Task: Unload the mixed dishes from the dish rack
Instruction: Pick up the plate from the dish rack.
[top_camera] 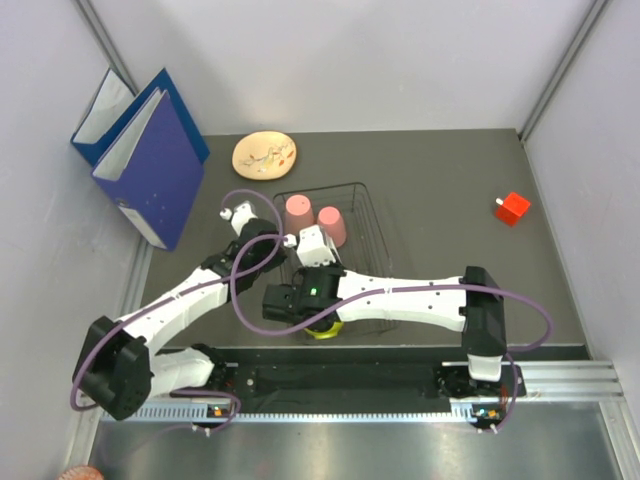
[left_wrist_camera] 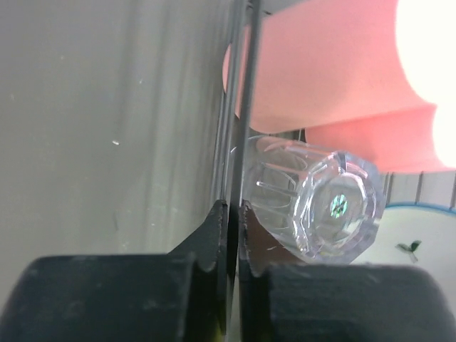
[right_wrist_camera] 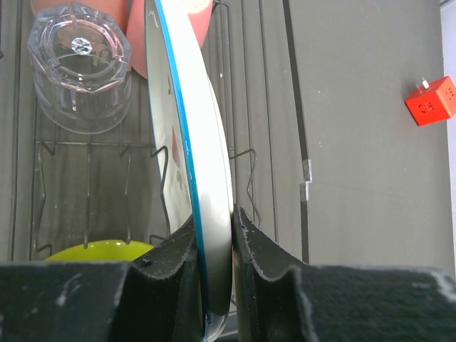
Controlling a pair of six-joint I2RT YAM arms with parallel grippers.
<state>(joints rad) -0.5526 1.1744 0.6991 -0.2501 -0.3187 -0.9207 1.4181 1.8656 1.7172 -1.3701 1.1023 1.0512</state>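
Note:
The dish rack (top_camera: 367, 215) is a black wire basket in mid-table. My right gripper (right_wrist_camera: 214, 217) is shut on the rim of the white plate (right_wrist_camera: 214, 142), which has a blue edge and red prints and stands on edge in the rack. My left gripper (left_wrist_camera: 231, 208) is shut on a thin wire of the rack's side (left_wrist_camera: 246, 107). The clear glass (right_wrist_camera: 78, 64) lies in the rack, next to two pink cups (top_camera: 299, 212). The lime-yellow bowl (right_wrist_camera: 100, 251) sits at the rack's near end. The tan patterned plate (top_camera: 265, 155) lies on the table behind the rack.
A blue ring binder (top_camera: 150, 160) stands at the back left. A small red cube (top_camera: 512, 208) sits on the table to the right of the rack. White walls close in the table on three sides.

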